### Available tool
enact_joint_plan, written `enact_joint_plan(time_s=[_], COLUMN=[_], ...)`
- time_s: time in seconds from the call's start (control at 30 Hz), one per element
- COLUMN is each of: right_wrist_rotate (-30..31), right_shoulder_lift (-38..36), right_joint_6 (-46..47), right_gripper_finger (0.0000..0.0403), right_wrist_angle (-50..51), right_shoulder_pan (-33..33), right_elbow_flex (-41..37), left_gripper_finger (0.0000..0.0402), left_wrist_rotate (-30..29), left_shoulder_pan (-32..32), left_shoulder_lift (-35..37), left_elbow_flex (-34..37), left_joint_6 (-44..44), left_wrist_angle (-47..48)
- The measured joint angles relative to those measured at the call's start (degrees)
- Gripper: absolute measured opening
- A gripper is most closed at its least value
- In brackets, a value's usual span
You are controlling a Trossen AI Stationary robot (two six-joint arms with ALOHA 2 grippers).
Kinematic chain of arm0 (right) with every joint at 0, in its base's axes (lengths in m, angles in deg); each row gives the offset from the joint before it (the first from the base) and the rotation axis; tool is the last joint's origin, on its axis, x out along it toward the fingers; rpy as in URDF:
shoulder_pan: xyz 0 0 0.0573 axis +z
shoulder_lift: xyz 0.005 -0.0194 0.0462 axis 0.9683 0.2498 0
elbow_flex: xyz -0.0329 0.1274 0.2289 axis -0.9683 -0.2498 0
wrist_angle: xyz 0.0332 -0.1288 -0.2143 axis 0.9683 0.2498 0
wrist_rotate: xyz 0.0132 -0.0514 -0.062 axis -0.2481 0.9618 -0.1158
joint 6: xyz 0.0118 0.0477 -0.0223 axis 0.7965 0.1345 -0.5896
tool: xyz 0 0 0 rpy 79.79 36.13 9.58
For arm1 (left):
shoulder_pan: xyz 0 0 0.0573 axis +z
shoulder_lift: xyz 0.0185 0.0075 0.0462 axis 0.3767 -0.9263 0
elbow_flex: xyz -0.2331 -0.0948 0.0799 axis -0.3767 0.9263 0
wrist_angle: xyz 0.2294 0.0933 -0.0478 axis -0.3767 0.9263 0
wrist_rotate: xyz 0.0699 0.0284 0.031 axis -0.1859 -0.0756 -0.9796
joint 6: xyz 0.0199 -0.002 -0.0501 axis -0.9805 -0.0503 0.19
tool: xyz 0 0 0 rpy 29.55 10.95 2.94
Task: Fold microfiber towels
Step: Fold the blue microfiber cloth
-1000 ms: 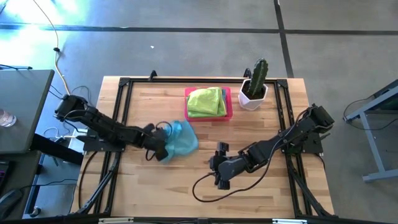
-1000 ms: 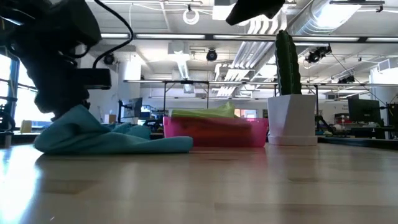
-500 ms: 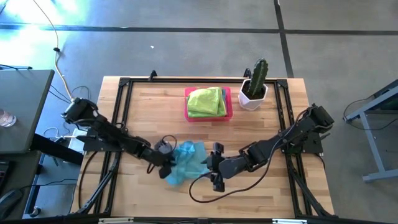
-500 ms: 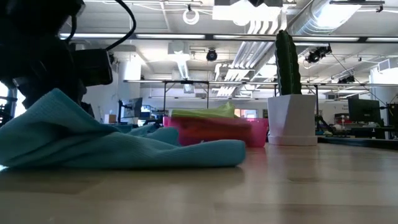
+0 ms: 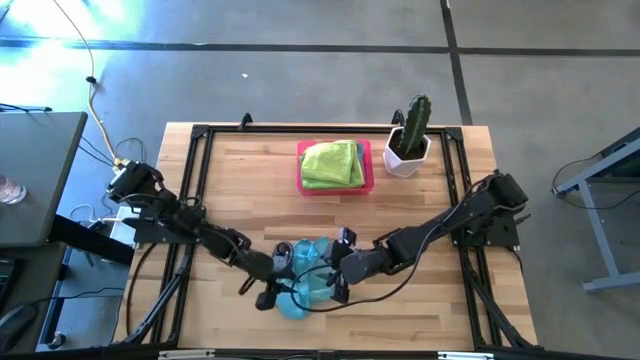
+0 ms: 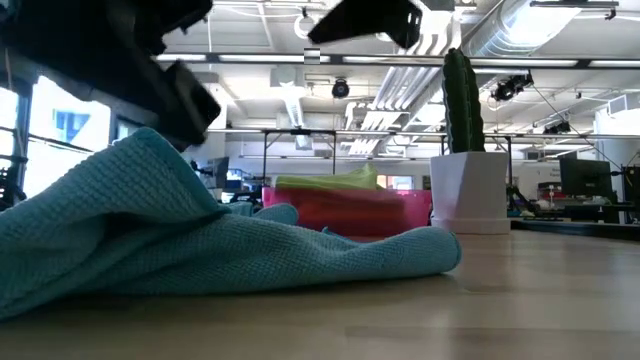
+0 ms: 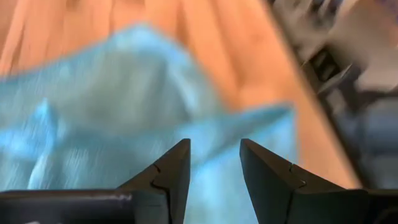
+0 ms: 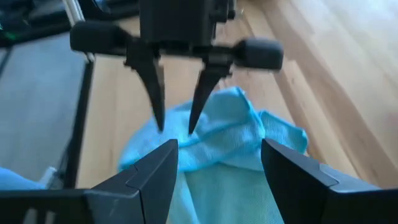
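High view: crumpled light blue towel (image 5: 305, 280) lay near the table's (image 5: 240, 180) front edge, left gripper (image 5: 277, 287) and right gripper (image 5: 335, 277) flanking it; green towels (image 5: 331, 163) in pink tray (image 5: 366, 170). Low view: towel bunched in foreground. Wrist views: both grippers stood spread apart, grasping nothing, above the towel.

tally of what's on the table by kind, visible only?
Light blue towel: 1, crumpled between the left gripper and right gripper
Lime green towel: 1 visible, any beneath hidden
Pink tray: 1
Potted cactus: 1
Total: 4
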Motion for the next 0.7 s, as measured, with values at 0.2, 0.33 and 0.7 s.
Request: enact_joint_plan(time_s=[0.2, 0.33, 0.7], right_wrist_rotate=[-1.8, -2.6, -2.5], right_shoulder_lift=[3.9, 5.3, 5.7], right_joint_6=[0.0, 0.0, 2.6], right_gripper_finger=[0.0224, 0.0224, 0.0224], right_wrist_angle=[-0.2, -0.2, -2.7], right_shoulder_pan=[0.0, 0.1, 1.5], right_elbow_flex=[0.0, 0.0, 0.0], left_gripper_finger=[0.0131, 0.0131, 0.0131], left_wrist_rotate=[-0.8, -2.2, -22.4], left_shoulder_pan=[-1.1, -2.0, -1.5], left_shoulder_lift=[0.0, 0.0, 0.0], left_elbow_flex=[-0.9, -0.9, -0.9], left_joint_6=[-4.8, -17.6, -21.5], left_wrist_angle=[13.6, 16.2, 17.7])
